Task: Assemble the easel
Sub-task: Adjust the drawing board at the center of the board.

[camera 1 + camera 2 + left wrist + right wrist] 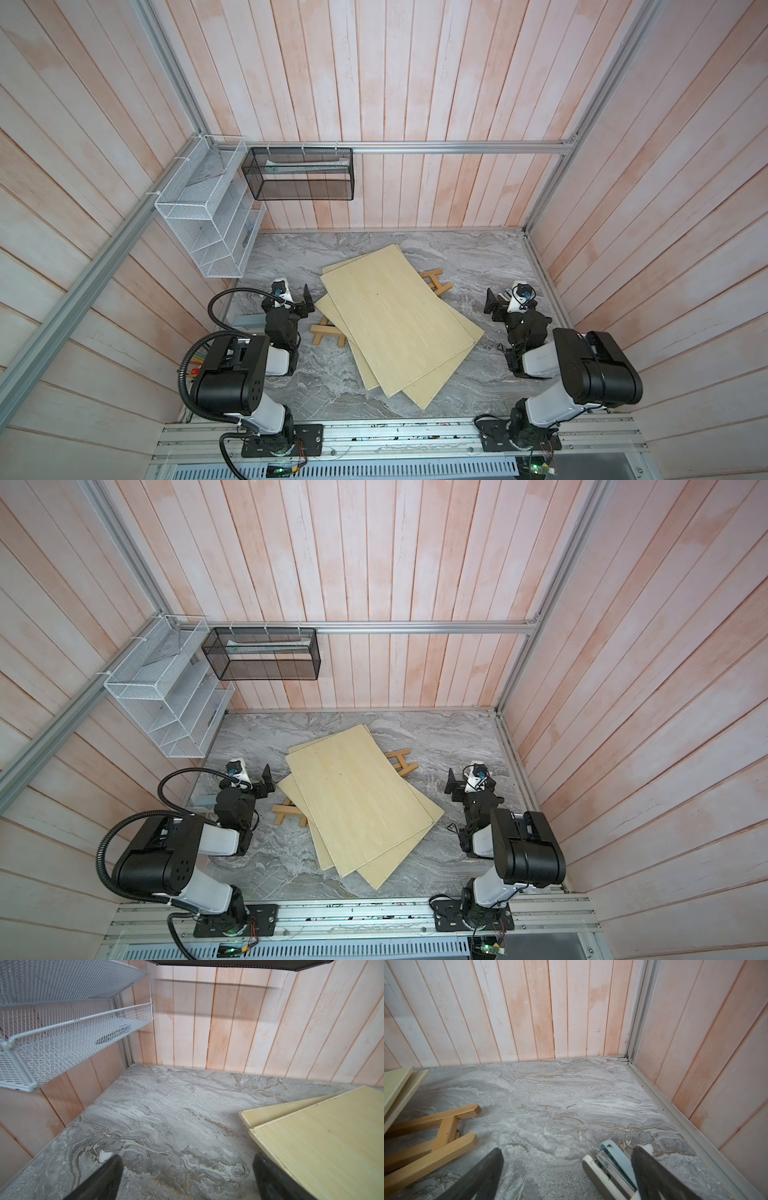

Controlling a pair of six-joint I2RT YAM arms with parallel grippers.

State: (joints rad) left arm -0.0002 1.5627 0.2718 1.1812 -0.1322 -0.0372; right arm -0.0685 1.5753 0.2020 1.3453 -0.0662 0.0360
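The easel (446, 1126) seems light, stiff; its end at the boards' (395, 324) 2 o'clock offers hold. Left claw (187, 1159), right claw (569, 1151) gape empty.

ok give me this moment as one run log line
left gripper: open | right gripper: open | easel: lying on table, mostly under boards | assembly: not started

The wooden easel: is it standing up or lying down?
Lying down: the easel rests flat on the table, mostly under the stacked boards, only its ends showing.
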